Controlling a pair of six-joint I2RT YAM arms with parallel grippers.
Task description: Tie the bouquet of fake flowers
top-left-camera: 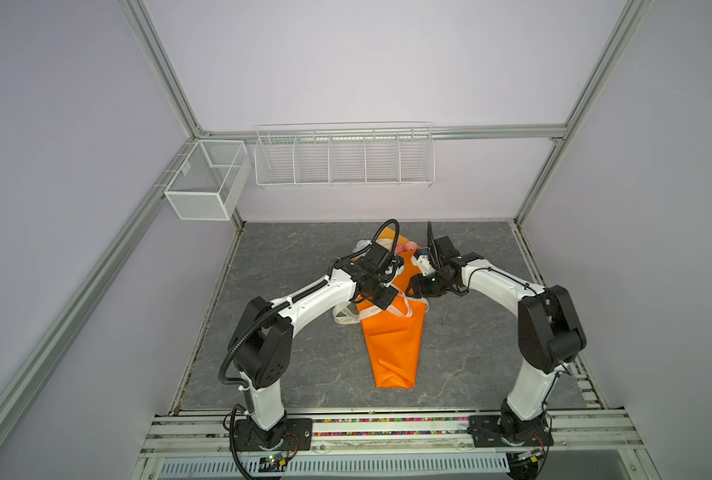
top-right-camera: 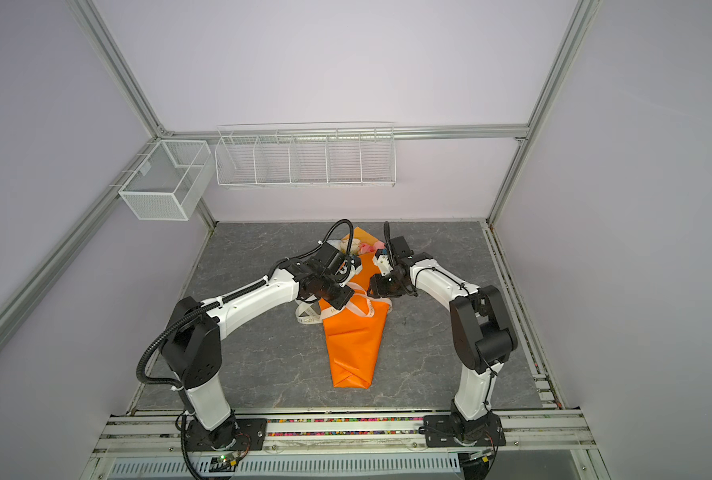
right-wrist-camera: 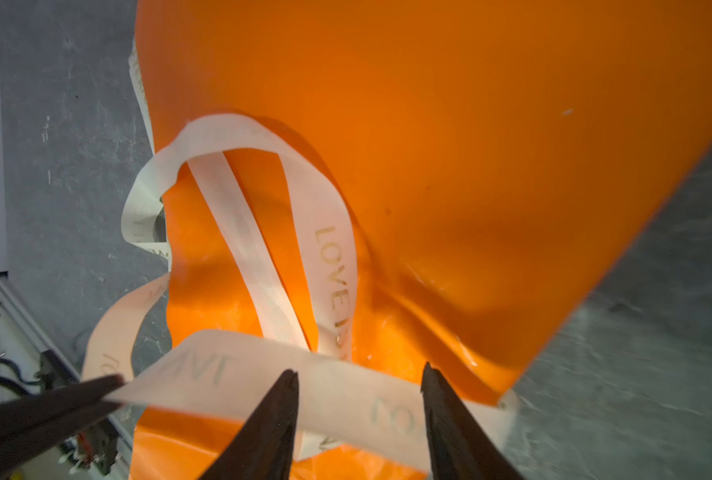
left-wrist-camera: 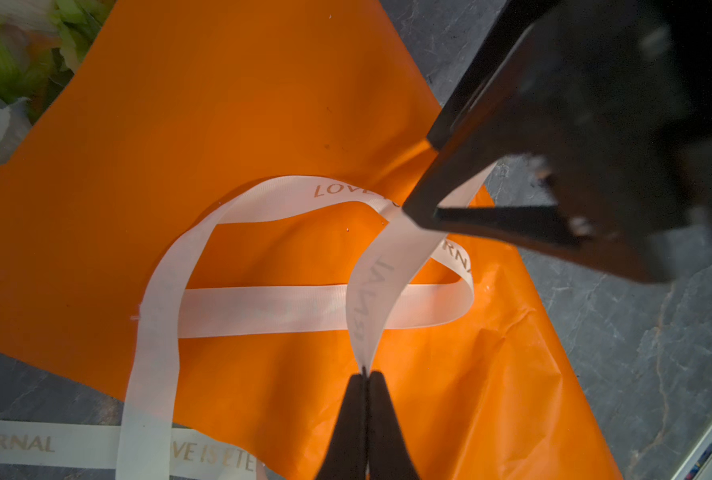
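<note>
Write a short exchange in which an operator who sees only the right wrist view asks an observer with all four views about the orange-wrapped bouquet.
Operator: I see only orange paper and cream ribbon. Where are the flowers?
Observer: In both top views the fake flowers poke out of the paper's wide far end.
Operator: And the paper's other end?
Observer: It narrows to a folded tip pointing back toward the rail that carries the arms.
</note>
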